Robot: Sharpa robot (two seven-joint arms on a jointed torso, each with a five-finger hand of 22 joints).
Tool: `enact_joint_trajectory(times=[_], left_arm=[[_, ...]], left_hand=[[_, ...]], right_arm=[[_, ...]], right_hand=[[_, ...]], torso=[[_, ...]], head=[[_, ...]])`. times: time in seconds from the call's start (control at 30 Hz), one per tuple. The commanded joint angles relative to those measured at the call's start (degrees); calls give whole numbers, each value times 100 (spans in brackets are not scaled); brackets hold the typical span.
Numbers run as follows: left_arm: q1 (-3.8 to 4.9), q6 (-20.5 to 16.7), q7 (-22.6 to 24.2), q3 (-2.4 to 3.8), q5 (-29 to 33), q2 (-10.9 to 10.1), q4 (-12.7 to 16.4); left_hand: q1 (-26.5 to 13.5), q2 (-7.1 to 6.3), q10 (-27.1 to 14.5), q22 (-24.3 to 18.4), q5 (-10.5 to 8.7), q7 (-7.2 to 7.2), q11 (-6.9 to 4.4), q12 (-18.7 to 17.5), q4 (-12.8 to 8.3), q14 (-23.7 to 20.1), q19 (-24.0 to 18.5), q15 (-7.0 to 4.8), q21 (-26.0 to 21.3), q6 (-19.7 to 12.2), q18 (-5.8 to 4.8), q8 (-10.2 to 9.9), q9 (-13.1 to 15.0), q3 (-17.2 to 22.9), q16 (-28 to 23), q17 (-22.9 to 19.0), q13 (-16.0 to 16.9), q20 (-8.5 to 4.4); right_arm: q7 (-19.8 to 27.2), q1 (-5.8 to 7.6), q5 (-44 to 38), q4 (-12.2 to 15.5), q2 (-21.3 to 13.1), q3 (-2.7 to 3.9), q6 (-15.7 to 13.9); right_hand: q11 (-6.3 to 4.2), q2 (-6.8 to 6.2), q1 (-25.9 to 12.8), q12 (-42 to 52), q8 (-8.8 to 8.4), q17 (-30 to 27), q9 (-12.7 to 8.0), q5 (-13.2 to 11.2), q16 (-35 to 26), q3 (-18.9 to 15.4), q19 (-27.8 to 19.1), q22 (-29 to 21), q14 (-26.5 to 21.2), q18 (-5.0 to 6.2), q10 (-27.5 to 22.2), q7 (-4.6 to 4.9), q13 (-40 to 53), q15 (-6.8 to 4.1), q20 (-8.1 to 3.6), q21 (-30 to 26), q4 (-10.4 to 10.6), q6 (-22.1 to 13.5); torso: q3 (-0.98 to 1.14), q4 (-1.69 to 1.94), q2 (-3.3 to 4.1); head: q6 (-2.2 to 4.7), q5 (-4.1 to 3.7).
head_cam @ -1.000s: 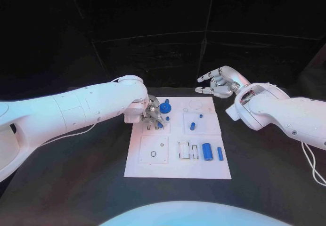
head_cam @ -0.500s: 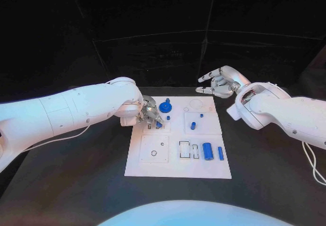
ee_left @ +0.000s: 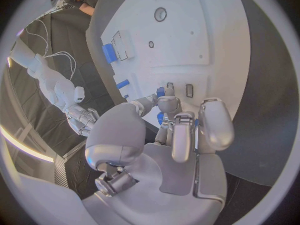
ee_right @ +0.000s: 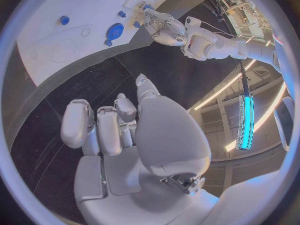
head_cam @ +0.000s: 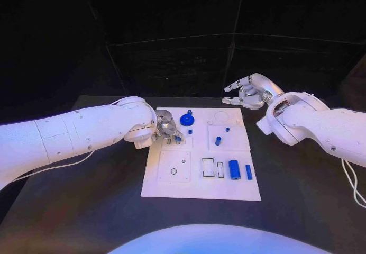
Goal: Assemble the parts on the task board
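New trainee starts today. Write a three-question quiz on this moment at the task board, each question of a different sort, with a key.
1. True or false: the right hand rests on the task board.
2. Which hand has its fingers down at the board's far left corner, beside the round blue part? A) left hand B) right hand C) both
3. Fill in: the large blue cylinder lies flat in the board's near ____ area.

Key
1. False: it hovers past the board's far edge, holding nothing.
2. A
3. right
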Motion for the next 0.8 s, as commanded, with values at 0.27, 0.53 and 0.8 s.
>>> enact_joint_trajectory(times=[0.27,0.53,0.8], left_arm=[[-93,-521,3,2,-380,-27,30],[-111,-124,-192,2,-390,38,-16],[-113,177,-312,2,-392,65,-49]], left_hand=[[-26,-12,42,2,7,-35,-10,48,-628,595,32,-37,37,28,-47,41,17,717,17,1509,7,-15],[-34,-16,32,-28,7,-38,-12,34,-613,595,24,-38,20,29,-41,49,22,722,17,1509,-20,-17],[-26,-14,12,-42,7,-41,-15,7,-613,595,20,-39,11,26,-38,55,27,733,17,1509,-61,-18]], right_arm=[[11,12,-26,14,-1,4,26],[12,12,-26,5,14,4,33],[13,12,-26,-4,21,4,38]], right_hand=[[-32,66,3,-17,34,-7,2,28,-21,-32,-29,-9,230,97,-7,1,-5,-55,-7,-24,1,31],[-32,66,3,-17,34,-7,2,28,-21,-32,-29,-9,230,97,-7,1,-5,-55,-7,-24,1,31],[-32,66,3,-17,34,-7,2,28,-21,-32,-29,-9,230,97,-7,1,-5,-55,-7,-24,1,31]], torso=[[1,-14,9],[-1,-19,11],[-4,-14,8]], head=[[16,10],[5,19],[-39,23]])
